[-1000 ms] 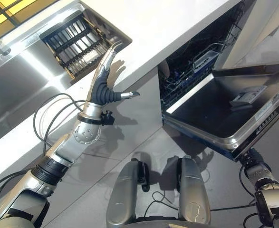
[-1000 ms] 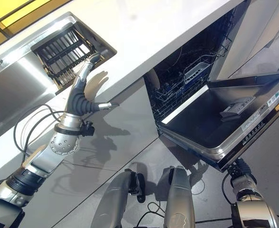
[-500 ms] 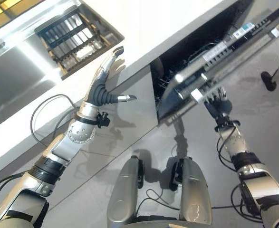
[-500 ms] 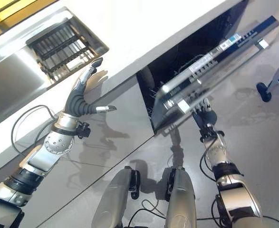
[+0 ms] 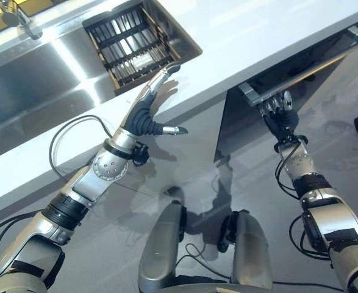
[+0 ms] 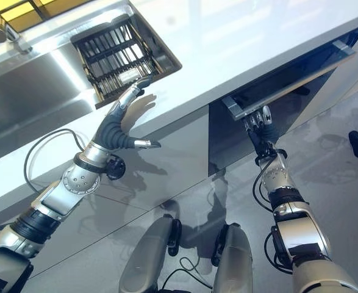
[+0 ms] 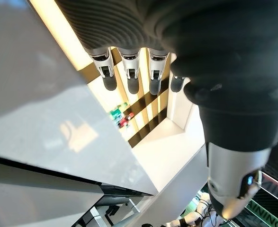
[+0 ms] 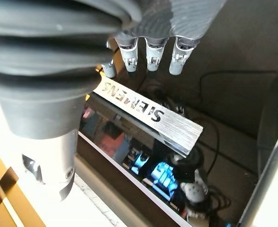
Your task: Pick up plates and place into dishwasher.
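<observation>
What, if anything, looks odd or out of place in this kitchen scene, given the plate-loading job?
The dishwasher door is almost shut, tipped up under the white countertop, with the right hand open against its edge. The left hand hovers open, empty, by the sink rack. Nothing looks spilled or damaged.

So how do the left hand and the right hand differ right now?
The left hand is raised over the edge of the white countertop near the dish rack, touching nothing; the right hand is up against the nearly closed dishwasher door. The left hand's thumb sticks out sideways; the right hand's fingers point at the door's top edge. Both have straight fingers and hold nothing.
</observation>
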`<state>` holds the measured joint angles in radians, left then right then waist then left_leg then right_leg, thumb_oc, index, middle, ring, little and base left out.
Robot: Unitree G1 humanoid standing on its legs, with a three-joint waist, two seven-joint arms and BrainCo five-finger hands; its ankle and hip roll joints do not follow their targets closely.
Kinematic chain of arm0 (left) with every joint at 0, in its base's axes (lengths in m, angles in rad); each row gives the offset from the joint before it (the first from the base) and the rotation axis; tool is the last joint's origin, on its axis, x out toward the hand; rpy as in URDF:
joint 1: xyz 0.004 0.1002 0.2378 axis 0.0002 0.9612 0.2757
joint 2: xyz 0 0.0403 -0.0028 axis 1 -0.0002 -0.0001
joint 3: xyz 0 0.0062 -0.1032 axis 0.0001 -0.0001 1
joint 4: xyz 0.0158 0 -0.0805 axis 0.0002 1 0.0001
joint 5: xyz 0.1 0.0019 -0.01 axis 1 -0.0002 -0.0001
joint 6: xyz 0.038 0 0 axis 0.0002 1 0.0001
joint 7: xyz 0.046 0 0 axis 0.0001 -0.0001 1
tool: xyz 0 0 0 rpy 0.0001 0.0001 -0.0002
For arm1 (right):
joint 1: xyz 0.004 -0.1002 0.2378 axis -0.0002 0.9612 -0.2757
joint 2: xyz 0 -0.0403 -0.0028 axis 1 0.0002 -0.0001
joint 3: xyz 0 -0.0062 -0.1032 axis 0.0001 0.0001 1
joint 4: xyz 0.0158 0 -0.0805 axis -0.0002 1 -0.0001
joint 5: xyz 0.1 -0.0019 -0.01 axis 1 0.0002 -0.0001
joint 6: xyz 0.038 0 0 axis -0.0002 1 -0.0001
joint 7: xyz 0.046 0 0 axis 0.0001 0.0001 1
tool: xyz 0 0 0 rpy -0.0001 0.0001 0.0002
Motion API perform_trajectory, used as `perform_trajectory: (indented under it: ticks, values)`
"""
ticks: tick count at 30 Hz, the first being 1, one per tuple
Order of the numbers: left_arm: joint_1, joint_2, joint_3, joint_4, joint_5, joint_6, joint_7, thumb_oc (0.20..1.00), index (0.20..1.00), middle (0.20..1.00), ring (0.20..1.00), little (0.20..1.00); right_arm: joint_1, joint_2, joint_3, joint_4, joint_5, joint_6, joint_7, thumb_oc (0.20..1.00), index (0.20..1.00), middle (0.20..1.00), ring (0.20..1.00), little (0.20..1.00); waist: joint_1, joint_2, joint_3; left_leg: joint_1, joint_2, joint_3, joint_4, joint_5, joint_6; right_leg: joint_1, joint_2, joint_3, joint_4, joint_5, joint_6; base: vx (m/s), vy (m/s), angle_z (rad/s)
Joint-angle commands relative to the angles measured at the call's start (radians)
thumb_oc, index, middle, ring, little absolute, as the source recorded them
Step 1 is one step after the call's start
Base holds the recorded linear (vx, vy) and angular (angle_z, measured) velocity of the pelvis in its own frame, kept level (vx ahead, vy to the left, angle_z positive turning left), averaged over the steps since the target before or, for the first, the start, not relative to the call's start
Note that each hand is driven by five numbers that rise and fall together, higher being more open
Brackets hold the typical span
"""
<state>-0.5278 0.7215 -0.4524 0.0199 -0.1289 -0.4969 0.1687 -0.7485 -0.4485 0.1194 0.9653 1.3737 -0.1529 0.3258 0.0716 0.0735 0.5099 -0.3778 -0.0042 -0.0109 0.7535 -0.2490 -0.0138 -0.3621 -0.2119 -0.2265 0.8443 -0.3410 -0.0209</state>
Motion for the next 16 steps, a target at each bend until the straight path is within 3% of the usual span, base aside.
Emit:
perform_trajectory:
  ticks: [1, 4, 7, 10, 13, 16]
  values:
    - [0.087, -0.072, 0.007, -0.024, -0.138, -0.064, -0.159, 1.0, 1.0, 1.0, 1.0, 1.0, 0.092, 0.051, -0.034, -0.011, -0.071, -0.085, -0.019, 1.0, 1.0, 1.0, 1.0, 1.0, -0.01, -0.015, -0.116, 0.115, -0.01, 0.055, -0.151, -0.035, 0.079, 0.119, 0.073, 0.074, -0.259, 0.137, -0.012, 0.13, 0.025, -0.09]
    - [0.171, -0.154, -0.035, 0.023, -0.14, -0.062, -0.267, 1.0, 1.0, 1.0, 1.0, 1.0, 0.222, 0.127, -0.03, 0.001, -0.11, -0.057, -0.019, 1.0, 1.0, 1.0, 1.0, 1.0, -0.021, -0.03, -0.186, 0.214, 0.003, 0.06, -0.33, 0.027, 0.059, 0.212, 0.093, 0.086, -0.453, 0.191, 0.015, 0.16, 0.013, -0.08]
    - [0.274, -0.21, -0.071, 0.073, -0.227, -0.058, -0.394, 1.0, 1.0, 1.0, 1.0, 1.0, 0.37, 0.177, 0.0, 0.006, -0.204, 0.046, -0.004, 1.0, 1.0, 1.0, 1.0, 1.0, -0.03, -0.037, -0.262, 0.307, 0.003, 0.06, -0.5, 0.096, 0.04, 0.304, 0.114, 0.099, -0.633, 0.249, 0.041, 0.16, 0.029, -0.14]
    - [0.355, -0.251, -0.075, 0.143, -0.367, -0.086, -0.532, 1.0, 1.0, 1.0, 1.0, 1.0, 0.486, 0.205, 0.024, 0.022, -0.247, 0.115, 0.044, 1.0, 1.0, 1.0, 1.0, 1.0, -0.039, -0.038, -0.313, 0.365, 0.01, 0.055, -0.617, 0.147, 0.027, 0.349, 0.125, 0.114, -0.73, 0.296, 0.06, 0.09, 0.035, -0.17]
    - [0.413, -0.29, -0.067, 0.175, -0.48, -0.095, -0.64, 1.0, 1.0, 1.0, 1.0, 1.0, 0.548, 0.233, 0.048, 0.032, -0.307, 0.187, 0.022, 1.0, 1.0, 1.0, 1.0, 1.0, -0.045, -0.04, -0.346, 0.402, 0.02, 0.058, -0.701, 0.177, 0.02, 0.377, 0.13, 0.118, -0.798, 0.323, 0.069, 0.04, 0.025, -0.07]
    - [0.446, -0.321, -0.066, 0.207, -0.492, -0.096, -0.669, 1.0, 1.0, 1.0, 1.0, 1.0, 0.585, 0.256, 0.054, 0.048, -0.306, 0.272, -0.019, 1.0, 1.0, 1.0, 1.0, 1.0, -0.048, -0.041, -0.365, 0.425, 0.025, 0.063, -0.755, 0.197, 0.014, 0.395, 0.137, 0.109, -0.842, 0.341, 0.074, 0.0, 0.004, 0.01]
